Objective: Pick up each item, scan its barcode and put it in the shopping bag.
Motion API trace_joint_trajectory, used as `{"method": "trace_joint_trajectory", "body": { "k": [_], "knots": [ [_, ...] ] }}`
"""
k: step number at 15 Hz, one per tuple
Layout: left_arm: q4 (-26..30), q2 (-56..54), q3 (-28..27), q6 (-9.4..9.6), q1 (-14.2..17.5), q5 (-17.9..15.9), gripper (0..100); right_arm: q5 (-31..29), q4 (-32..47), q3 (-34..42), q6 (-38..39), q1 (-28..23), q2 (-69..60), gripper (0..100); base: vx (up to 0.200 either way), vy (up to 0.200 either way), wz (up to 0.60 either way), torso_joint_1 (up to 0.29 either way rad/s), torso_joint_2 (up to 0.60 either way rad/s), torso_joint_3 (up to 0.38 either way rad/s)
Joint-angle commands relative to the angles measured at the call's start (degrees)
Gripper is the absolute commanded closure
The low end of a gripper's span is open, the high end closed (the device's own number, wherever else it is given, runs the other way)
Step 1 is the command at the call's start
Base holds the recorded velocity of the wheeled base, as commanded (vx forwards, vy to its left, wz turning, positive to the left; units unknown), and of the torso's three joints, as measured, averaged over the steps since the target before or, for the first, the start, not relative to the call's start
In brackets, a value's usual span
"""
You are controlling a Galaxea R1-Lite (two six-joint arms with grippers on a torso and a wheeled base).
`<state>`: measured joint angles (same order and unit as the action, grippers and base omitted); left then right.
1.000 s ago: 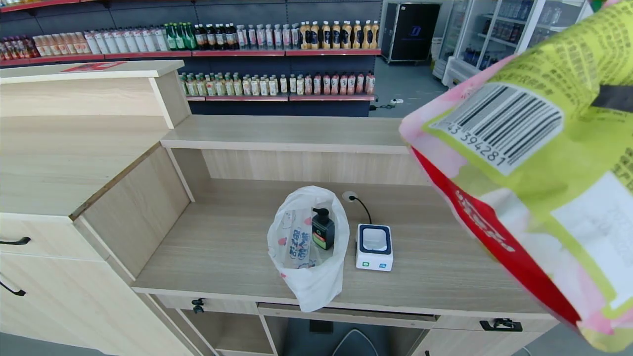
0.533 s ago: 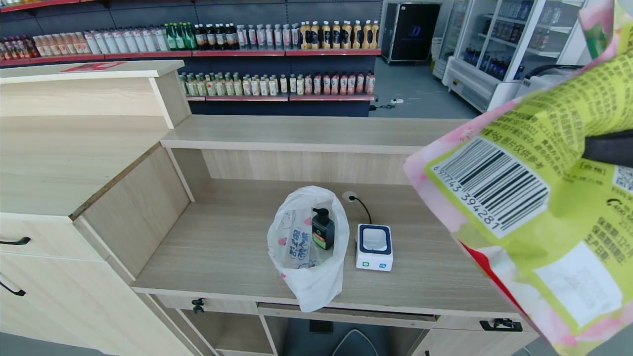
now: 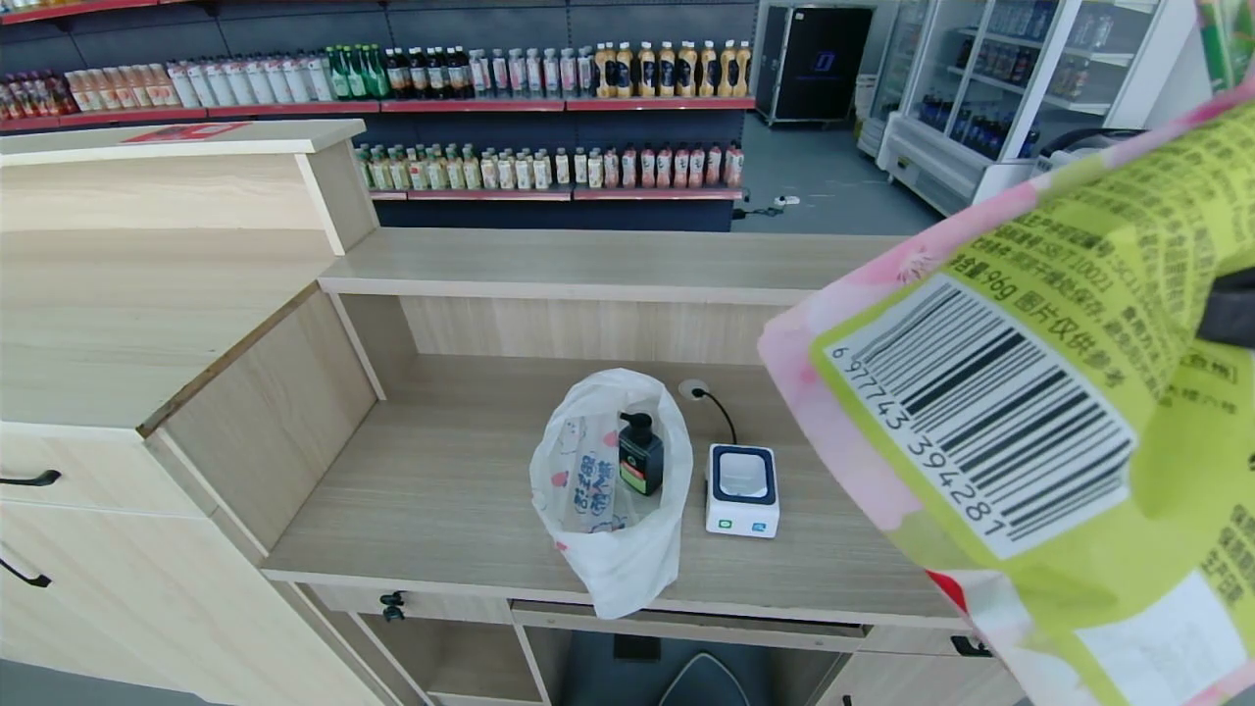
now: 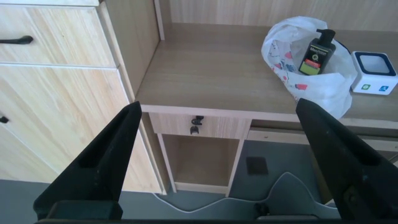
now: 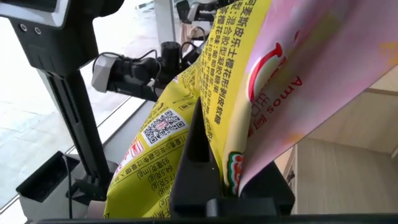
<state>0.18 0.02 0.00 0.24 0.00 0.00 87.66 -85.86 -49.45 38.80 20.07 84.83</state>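
A green-and-pink snack bag (image 3: pixel 1059 412) hangs high at the right, close to the head camera, with its barcode (image 3: pixel 980 412) facing it. My right gripper (image 5: pixel 217 168) is shut on that snack bag (image 5: pixel 249 93); one dark finger (image 3: pixel 1230 309) shows at its edge. On the counter stands the white shopping bag (image 3: pixel 608 490) with a dark pump bottle (image 3: pixel 640 456) inside. Just to its right sits the white scanner (image 3: pixel 742 488). My left gripper (image 4: pixel 217 162) is open and holds nothing, low in front of the counter's left end, well apart from the shopping bag (image 4: pixel 305 56).
The wooden counter (image 3: pixel 441 490) has a raised back ledge (image 3: pixel 588 260) and a taller cabinet (image 3: pixel 147 294) to the left. A cable (image 3: pixel 721 412) runs from the scanner to a hole behind it. Drawers with black handles (image 4: pixel 196 124) lie under the counter edge.
The snack bag has turned and shifted down and left in the head view, and its barcode now looks larger. The left arm, shopping bag and scanner have stayed put.
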Motion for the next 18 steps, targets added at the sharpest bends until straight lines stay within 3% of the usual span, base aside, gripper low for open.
{"method": "trace_joint_trajectory", "body": {
  "k": [1,6,13,18],
  "knots": [
    [-0.01,-0.02,0.00,0.02,0.00,0.00,0,2.34,-0.80,1.63,-0.31,1.03,-0.20,100,0.000,0.000,0.00,0.000,0.00,0.000],
    [-0.01,-0.02,0.00,0.02,0.00,0.00,0,2.34,-1.07,5.76,-5.40,0.94,-3.62,100,0.000,0.000,0.00,0.000,0.00,0.000],
    [-0.01,-0.02,0.00,0.02,0.00,0.00,0,2.34,-0.80,14.29,-7.43,-5.56,-13.03,100,0.000,0.000,0.00,0.000,0.00,0.000],
    [-0.01,-0.02,0.00,0.02,0.00,0.00,0,2.34,-0.98,15.70,-11.03,-9.61,-13.56,100,0.000,0.000,0.00,0.000,0.00,0.000]
  ]
}}
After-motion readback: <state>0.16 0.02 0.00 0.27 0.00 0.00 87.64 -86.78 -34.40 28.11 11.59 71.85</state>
